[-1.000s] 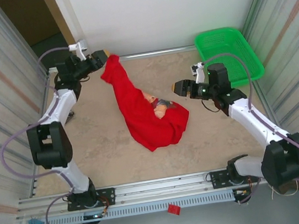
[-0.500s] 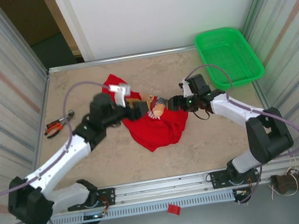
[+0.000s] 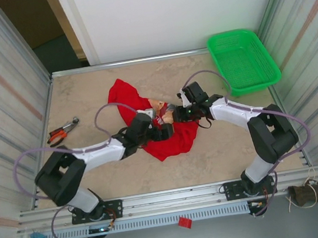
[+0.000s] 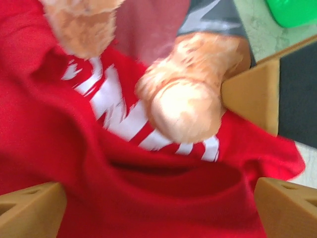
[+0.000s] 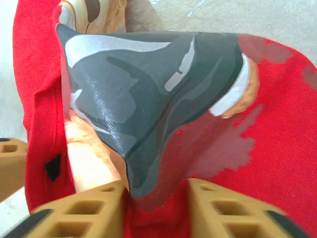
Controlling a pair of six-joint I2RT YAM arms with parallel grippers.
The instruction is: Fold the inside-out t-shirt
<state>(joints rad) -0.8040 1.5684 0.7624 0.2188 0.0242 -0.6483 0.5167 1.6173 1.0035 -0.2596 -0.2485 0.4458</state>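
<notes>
Lying crumpled, the red inside-out t-shirt shows seemingly white lettering.

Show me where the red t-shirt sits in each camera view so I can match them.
Top external: t-shirt crumpled mid-table, left of the green basket.
Left wrist: t-shirt across the lower frame, white lettering centre-left.
Right wrist: t-shirt down both sides, print between.
Shared landmark: the peach-and-grey print.

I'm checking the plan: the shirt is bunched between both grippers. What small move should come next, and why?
Probably close the left gripper on the t-shirt: its fingers stand wide over the lettered cloth, while the right gripper seems to pinch a printed fold.
</notes>
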